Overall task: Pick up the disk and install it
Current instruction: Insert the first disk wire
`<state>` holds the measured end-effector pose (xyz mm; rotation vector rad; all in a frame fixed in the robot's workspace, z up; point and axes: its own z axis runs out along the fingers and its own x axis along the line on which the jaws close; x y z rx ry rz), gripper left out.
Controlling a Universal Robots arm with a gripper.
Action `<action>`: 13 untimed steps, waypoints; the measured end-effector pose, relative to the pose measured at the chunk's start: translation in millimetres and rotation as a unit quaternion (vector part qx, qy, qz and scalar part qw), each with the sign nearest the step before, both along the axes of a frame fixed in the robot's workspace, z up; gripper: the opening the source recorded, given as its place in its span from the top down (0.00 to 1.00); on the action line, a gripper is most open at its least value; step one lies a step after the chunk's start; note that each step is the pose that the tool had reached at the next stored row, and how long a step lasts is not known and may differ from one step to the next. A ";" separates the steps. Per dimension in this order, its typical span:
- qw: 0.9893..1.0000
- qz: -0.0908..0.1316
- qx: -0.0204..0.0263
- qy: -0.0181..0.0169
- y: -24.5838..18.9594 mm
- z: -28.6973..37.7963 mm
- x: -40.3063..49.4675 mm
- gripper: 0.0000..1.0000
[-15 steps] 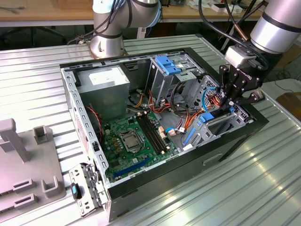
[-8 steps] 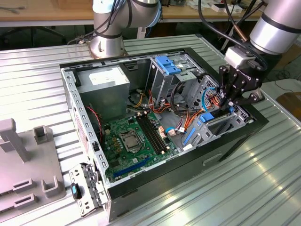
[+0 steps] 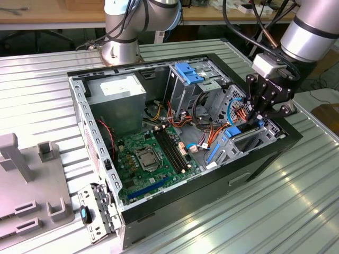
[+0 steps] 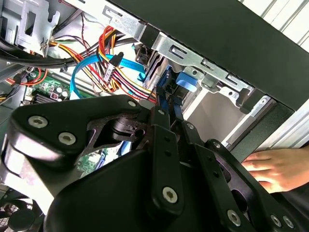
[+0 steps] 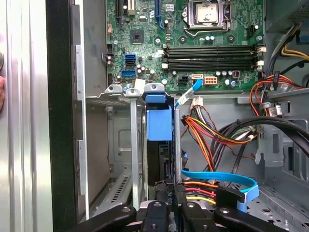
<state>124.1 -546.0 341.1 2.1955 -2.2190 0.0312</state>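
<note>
– Blue rail, dark body: where is the disk [image 5: 159, 126] in the first wrist view?
– It stands on edge in a slot of the drive cage [image 5: 112, 94], straight ahead of my gripper [image 5: 174, 207]. Its long axis runs away from my fingertips, down into the slot, in line with my reach. The motherboard [image 5: 193, 43] lies beyond the cage.

– And the grip?
– My fingers sit close together on the disk's near edge. I judge them clamped on it.

– Second wrist view?
– My black fingers [image 4: 161, 126] converge on the thin blue-railed edge of the disk [image 4: 167, 91]. The disk points from them into the cage, beside the bundle of coloured cables [image 4: 108, 67]. A person's hand [image 4: 273, 166] is beside the computer case [image 4: 227, 43], well apart from the disk.

– Exterior view?
– My gripper [image 3: 259, 117] hangs over the cage at the exterior view's right end of the open case [image 3: 175, 211]. The disk is directly beneath it, partly in. Seating depth cannot be read.
</note>
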 end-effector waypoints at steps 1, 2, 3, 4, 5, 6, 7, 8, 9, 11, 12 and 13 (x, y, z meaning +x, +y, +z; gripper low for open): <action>1.000 0.000 0.000 0.000 0.0 -0.8 0.0 0.83; 1.000 0.000 0.000 0.000 0.0 -1.2 0.0 0.83; 1.000 0.000 0.000 0.000 0.0 -1.4 0.0 0.83; 1.000 0.000 0.000 0.000 0.0 -1.6 0.0 0.83; 1.000 0.000 0.000 0.000 0.0 -1.8 0.0 0.83; 1.000 0.000 0.000 0.000 0.0 -1.9 0.0 0.83; 1.000 0.000 0.000 0.000 0.0 -1.9 0.0 0.83; 1.000 0.000 0.000 0.000 0.0 -1.9 0.0 0.83; 1.000 0.000 0.000 0.000 0.0 -2.1 0.0 0.83; 1.000 0.000 0.001 0.000 0.0 -2.2 0.0 0.82; 1.000 0.000 0.001 0.000 0.0 -2.1 0.0 0.75; 1.000 0.000 0.000 0.000 0.0 -1.4 0.0 0.75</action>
